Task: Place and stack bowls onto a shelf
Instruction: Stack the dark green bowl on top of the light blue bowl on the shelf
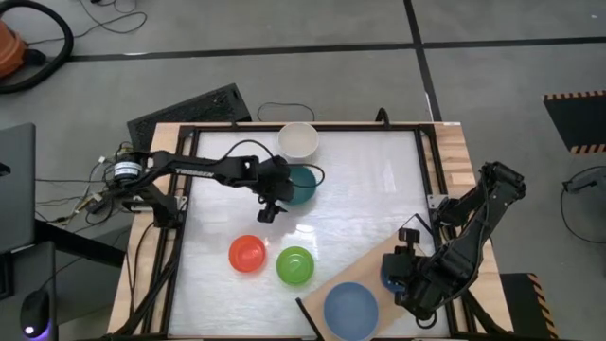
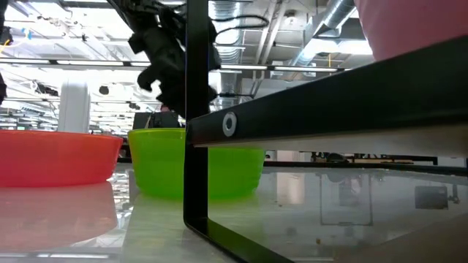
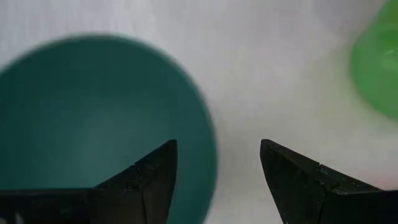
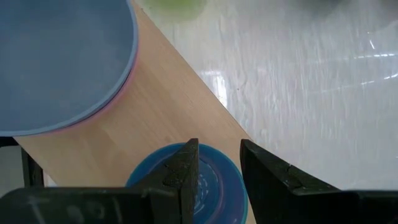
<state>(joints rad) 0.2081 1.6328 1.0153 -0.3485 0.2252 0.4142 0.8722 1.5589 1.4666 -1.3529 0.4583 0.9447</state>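
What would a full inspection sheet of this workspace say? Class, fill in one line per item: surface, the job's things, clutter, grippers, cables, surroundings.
Surface: white table top in a dark frame, glossy.
Job's things: wooden shelf at the near right; slate blue bowl on it with a pink rim showing beneath, and a deep blue bowl on it. Cream-white bowl, dark teal bowl, red bowl and lime green bowl on the table.
Clutter: nothing seen.
Grippers: left gripper open at the teal bowl's rim; right gripper over the deep blue bowl, fingers slightly apart.
Cables: black cable by the far edge.
Surroundings: grey floor, computer mouse, orange vacuum.
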